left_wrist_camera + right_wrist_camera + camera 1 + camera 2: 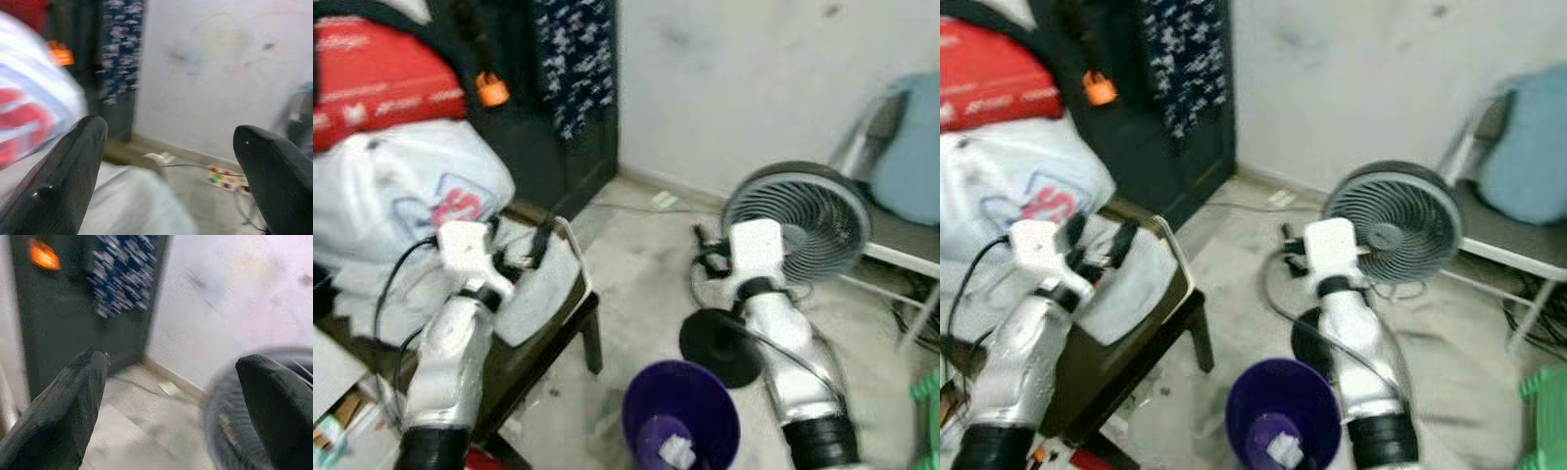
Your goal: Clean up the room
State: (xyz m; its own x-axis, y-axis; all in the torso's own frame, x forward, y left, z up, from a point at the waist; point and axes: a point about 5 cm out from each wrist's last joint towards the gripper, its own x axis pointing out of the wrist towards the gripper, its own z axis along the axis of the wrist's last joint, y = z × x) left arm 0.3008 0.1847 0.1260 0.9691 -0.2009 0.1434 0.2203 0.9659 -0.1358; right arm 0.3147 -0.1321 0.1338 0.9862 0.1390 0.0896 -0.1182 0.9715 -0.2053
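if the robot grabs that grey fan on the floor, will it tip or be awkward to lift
Probably awkward. The fan has a wide round grille head on a small black base, so it looks top-heavy and may tip if pushed high up. Its grille looks like thin ribs, likely to flex under a pinch. A cord trails beside it and could drag. The right tool is open near it.

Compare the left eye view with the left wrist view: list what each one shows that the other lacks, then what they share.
The left eye view alone takes in the purple bin with crumpled paper inside, the dark side table, the fan's black base, the right gripper and both silver arms.

The left wrist view alone catches a colourful power strip on the floor by the wall.

Both show the left gripper, open, the white bag with red print, the patterned dark cloth, the orange tag and the fan's edge.
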